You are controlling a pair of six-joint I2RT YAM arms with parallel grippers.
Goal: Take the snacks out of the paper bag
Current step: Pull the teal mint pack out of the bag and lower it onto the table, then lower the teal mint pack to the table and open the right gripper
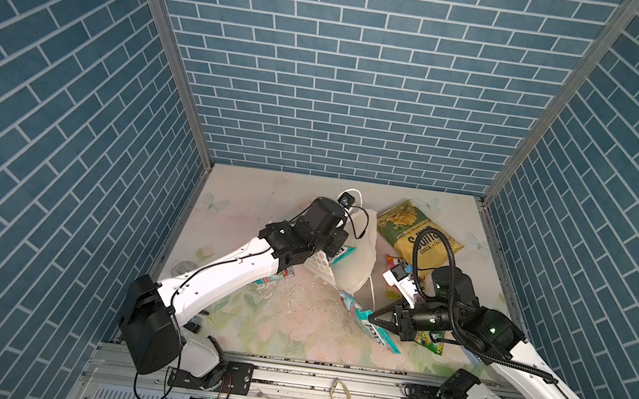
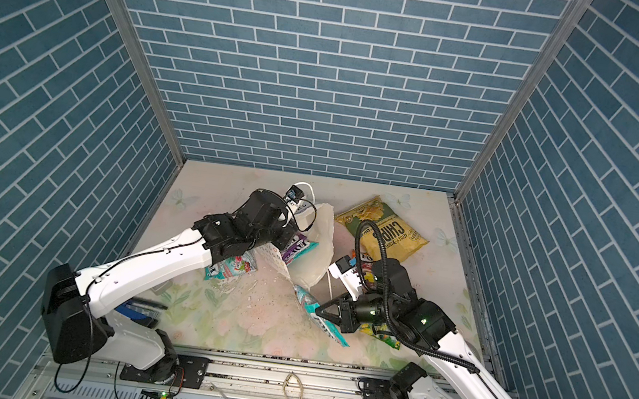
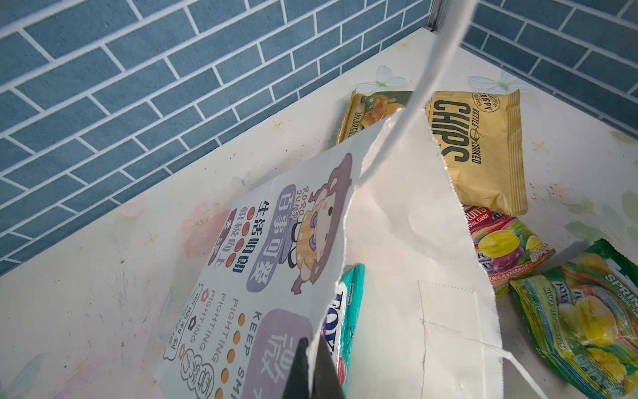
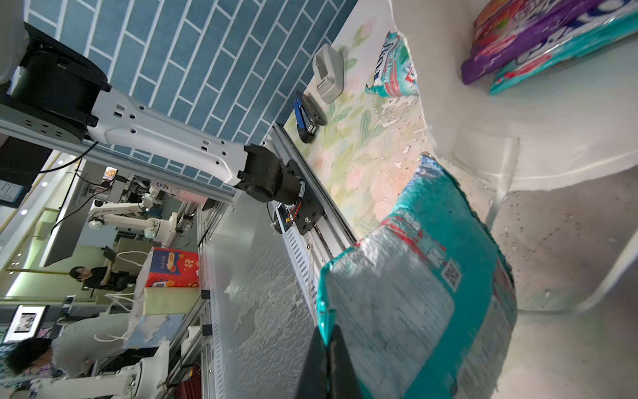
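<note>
Mid-frame in a top view: paper bag [image 1: 356, 255] slumped on the counter [image 1: 292, 331], CHIPS bag [image 1: 418, 230] already out, up and to the right of it. Left jaws pressed together on the bag's paper edge. Right jaws pinching one corner of a teal pouch [image 1: 356, 308], just below the bag's mouth.

Risks:
- Corner grip slips and the pouch drops.
- Thin paper tears if pulled.
- Purple pouch [image 4: 518, 45] still inside, may snag.

Crumpled white paper bag [image 1: 355, 264] holds purple and teal pouches [image 2: 296, 249]; CHIPS bag [image 1: 418, 234] lies outside.
</note>
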